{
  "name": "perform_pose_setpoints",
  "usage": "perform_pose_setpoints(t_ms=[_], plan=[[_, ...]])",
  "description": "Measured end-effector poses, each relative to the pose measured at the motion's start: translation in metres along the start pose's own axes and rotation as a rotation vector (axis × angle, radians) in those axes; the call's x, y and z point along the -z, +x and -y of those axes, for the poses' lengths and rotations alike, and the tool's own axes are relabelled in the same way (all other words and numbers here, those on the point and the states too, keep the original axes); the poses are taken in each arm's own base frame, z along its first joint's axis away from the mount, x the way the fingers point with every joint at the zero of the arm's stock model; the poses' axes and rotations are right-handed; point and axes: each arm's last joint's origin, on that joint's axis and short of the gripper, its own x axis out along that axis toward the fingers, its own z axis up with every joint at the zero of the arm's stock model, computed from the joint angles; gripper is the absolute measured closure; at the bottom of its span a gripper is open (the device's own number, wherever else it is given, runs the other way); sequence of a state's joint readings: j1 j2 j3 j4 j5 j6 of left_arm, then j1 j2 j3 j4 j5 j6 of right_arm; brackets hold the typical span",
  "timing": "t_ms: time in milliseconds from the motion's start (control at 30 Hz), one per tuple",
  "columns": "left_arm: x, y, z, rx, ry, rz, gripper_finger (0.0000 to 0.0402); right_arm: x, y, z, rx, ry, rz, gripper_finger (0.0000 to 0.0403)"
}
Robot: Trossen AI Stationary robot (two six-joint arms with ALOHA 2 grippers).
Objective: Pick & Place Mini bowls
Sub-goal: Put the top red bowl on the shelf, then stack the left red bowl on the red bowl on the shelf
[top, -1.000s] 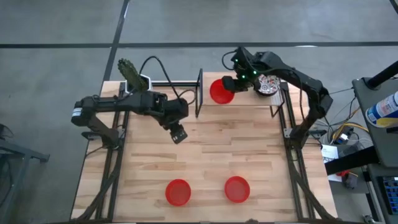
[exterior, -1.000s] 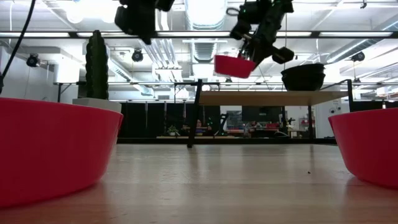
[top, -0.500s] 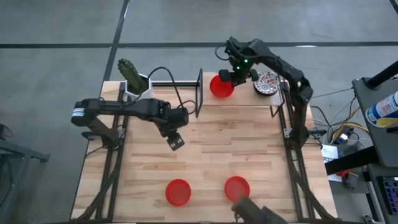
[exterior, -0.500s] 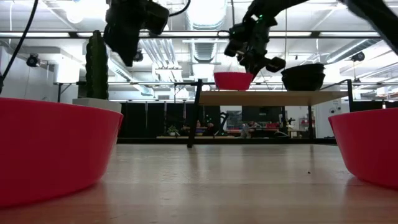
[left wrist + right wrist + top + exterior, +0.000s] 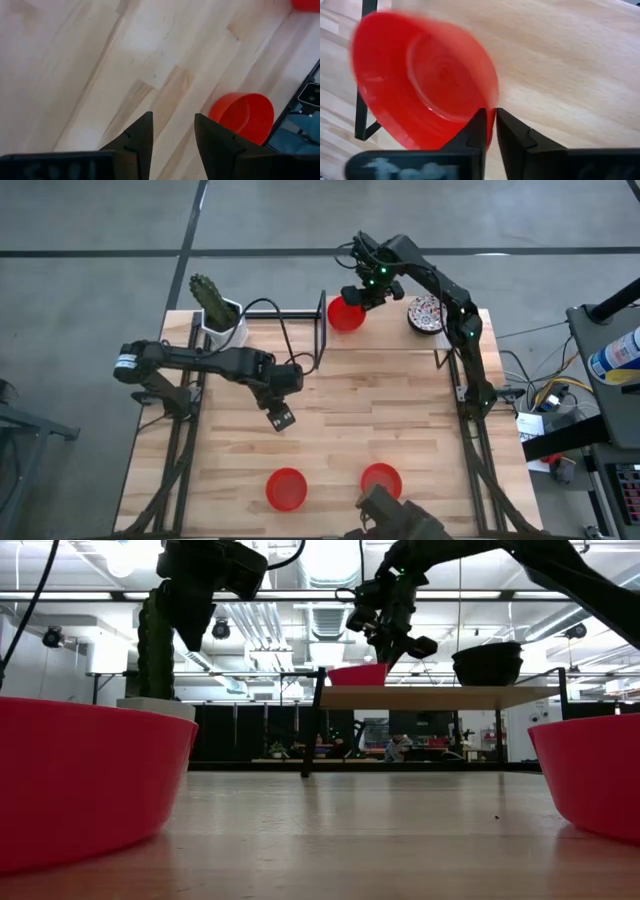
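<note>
My right gripper is at the far raised shelf, shut on a plain red mini bowl over the shelf's left end. A floral mini bowl stands on the shelf's right part. Two more red bowls stand on the table near its near edge. My left gripper hangs open above mid-table, left of centre. In the left wrist view a red bowl lies beyond its fingers. No other floral bowls show. My right gripper pinches the red bowl's rim, one finger on the inner side and the other outside. It reaches down from above and from the right. The bowl is tilted at shelf height; whether it touches the wood I cannot tell.
A white pot with a green cactus stands at the far left corner. The shelf's black leg frame rises beside the held bowl. A dark object pokes in over the near edge beside the right-hand red bowl. Bare wood lies mid-table.
My right gripper has carried the red bowl down and toward the table's left, along the shelf toward its left end, and the bowl has come down to shelf height. My left gripper has moved toward the near edge. A dark object has entered at the near edge.
</note>
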State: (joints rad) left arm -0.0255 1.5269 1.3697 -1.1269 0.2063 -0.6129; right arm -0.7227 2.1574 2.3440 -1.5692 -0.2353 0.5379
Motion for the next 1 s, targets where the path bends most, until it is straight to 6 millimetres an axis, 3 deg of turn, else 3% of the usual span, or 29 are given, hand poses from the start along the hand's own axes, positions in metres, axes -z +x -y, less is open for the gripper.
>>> perform_pose_setpoints(t_ms=[267,433,633,1000], plan=[[0.003,0.001,0.004,0.042,0.012,-0.033,0.0266,0.002,-0.001,-0.002,0.0,-0.012,0.001,0.0273],[0.008,0.003,0.013,0.051,0.033,-0.035,0.0266,0.012,-0.017,-0.007,-0.023,-0.035,0.03,0.0237],[0.016,0.01,0.024,0.028,0.03,-0.004,0.0266,0.033,-0.045,-0.013,-0.059,-0.075,0.089,0.0227],[0.038,0.042,0.034,0.066,0.044,-0.055,0.0266,0.094,-0.101,-0.031,-0.104,-0.173,0.233,0.0232]])
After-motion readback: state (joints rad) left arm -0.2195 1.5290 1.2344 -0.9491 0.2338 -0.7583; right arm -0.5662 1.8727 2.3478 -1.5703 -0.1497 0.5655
